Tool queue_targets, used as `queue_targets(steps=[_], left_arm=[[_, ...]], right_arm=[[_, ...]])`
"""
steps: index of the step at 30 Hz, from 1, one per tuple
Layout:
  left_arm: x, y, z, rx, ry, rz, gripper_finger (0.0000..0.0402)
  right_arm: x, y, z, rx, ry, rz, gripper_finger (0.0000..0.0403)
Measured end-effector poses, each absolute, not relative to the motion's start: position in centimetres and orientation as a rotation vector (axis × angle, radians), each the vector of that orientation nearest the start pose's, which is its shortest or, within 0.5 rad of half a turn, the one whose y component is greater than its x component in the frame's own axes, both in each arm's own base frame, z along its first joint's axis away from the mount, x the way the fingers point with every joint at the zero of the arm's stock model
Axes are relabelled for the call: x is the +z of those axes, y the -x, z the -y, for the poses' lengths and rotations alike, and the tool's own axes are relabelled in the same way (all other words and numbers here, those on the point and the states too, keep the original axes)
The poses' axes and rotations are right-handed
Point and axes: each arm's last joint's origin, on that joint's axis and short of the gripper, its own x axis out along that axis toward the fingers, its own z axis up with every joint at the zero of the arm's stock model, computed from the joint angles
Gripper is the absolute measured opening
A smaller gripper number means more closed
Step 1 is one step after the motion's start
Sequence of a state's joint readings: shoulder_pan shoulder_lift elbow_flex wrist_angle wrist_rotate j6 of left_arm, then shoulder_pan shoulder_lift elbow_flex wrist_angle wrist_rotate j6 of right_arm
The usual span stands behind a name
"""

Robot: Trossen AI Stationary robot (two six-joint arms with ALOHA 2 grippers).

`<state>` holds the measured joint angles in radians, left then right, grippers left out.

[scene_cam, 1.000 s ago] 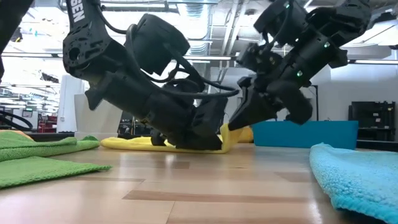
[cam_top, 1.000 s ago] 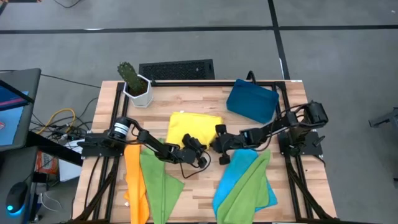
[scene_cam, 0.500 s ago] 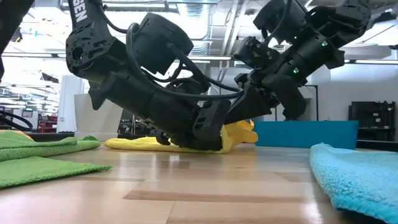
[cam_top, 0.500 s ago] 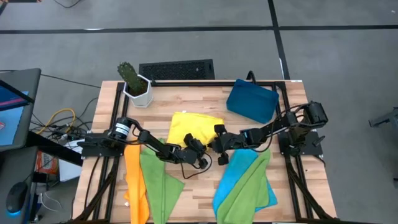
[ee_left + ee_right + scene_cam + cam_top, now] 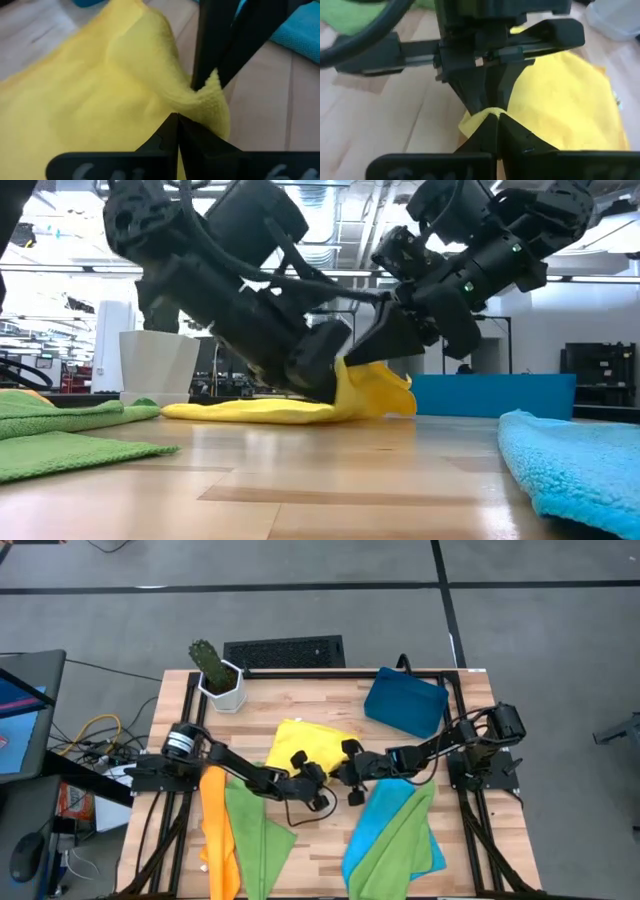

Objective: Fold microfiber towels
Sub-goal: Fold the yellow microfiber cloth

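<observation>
A yellow towel (image 5: 308, 743) lies mid-table, mostly flat, with its near right corner (image 5: 372, 388) raised off the wood. My left gripper (image 5: 322, 776) and my right gripper (image 5: 338, 772) meet tip to tip at that corner, and both are shut on it. An orange towel (image 5: 215, 830) and a lime green towel (image 5: 257, 830) lie at the near left. A bright blue towel (image 5: 378, 825) lies at the near right with a second lime green towel (image 5: 402, 833) on it. My left gripper pinches the yellow towel's raised corner (image 5: 201, 107) between its two shut fingers, coming in low from the table's left. The corner is lifted clear and the rest of the towel lies on the table. I cannot tell how many layers it has. My right gripper pinches the same corner (image 5: 478, 119) between its shut fingers, coming in slanting down from the table's right, facing my left gripper's fingers (image 5: 481, 97). The cloth bunches between the two grippers and is slack.
A dark-blue tray (image 5: 405, 702) sits at the far right. A cactus in a white pot (image 5: 218, 677) stands at the far left. Bare wood (image 5: 320, 850) shows between the two towel piles at the near edge.
Both grippers have risen a little and drifted toward the table's left and far edge, staying shut. The yellow towel's near right corner has come up off the wood and stands bunched between them, while the rest of the towel has stayed flat.
</observation>
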<state>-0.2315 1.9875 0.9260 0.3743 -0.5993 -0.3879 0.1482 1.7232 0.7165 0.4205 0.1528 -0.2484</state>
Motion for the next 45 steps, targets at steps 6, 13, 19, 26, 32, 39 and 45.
queue_targets(steps=[6, 13, 19, 26, 32, 39, 45], left_arm=[[12.2, -35.5, 7.1, 0.476, 0.079, -0.583, 0.0], [12.3, -34.6, 7.8, 0.496, 0.059, -0.639, 0.0], [12.0, -34.0, 8.2, 0.535, 0.062, -0.657, 0.0], [10.9, -33.0, 7.9, 0.556, 0.081, -0.687, 0.0], [10.5, -32.6, 7.7, 0.567, 0.077, -0.699, 0.0], [9.6, -31.6, 7.4, 0.592, 0.1, -0.709, 0.0], [9.3, -31.3, 7.3, 0.607, 0.116, -0.688, 0.0]], right_arm=[[13.7, -32.0, -4.3, 0.07, 0.341, -0.569, 0.0025], [12.8, -32.2, -4.4, 0.086, 0.33, -0.573, 0.0032], [12.1, -32.9, -4.6, 0.092, 0.327, -0.564, 0.0028], [11.4, -33.7, -4.8, 0.104, 0.33, -0.571, 0.0031], [11.3, -34.5, -5.0, 0.14, 0.33, -0.57, 0.0028], [10.6, -35.8, -5.2, 0.161, 0.326, -0.571, 0.0032], [10.3, -36.4, -5.4, 0.181, 0.321, -0.58, 0.0029]])
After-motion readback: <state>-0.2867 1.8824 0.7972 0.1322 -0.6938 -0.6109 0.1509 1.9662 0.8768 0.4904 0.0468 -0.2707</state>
